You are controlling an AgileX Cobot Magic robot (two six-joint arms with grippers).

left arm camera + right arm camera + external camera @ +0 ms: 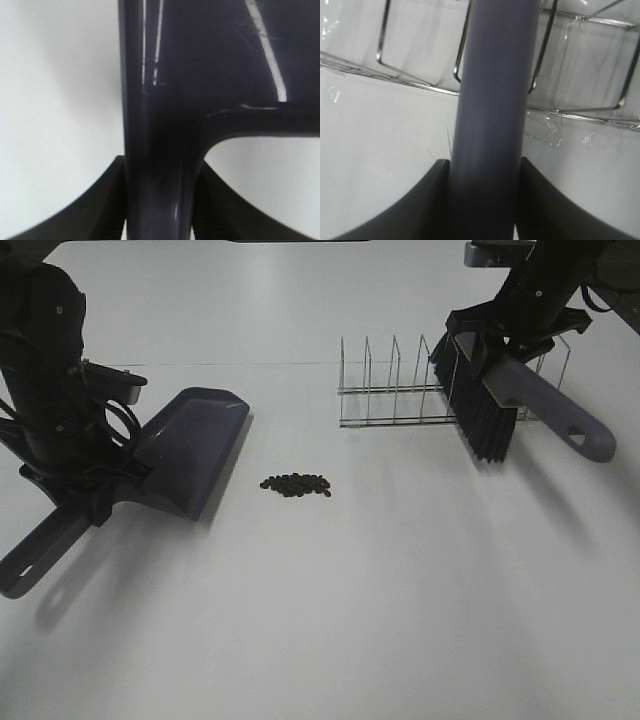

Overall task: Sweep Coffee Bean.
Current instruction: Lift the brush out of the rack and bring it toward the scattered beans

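Note:
A small cluster of dark coffee beans lies on the white table near the middle. My left gripper is shut on the handle of the purple dustpan, whose open mouth faces the beans from their left; the left wrist view shows the dustpan handle between the jaws. My right gripper is shut on the purple brush, held above the table at the right with its black bristles hanging down in front of the rack. The right wrist view shows the brush handle clamped.
A wire dish rack stands on the table behind the beans, right of centre, close to the brush; it also shows in the right wrist view, taped to the table. A faint seam line crosses the table behind it.

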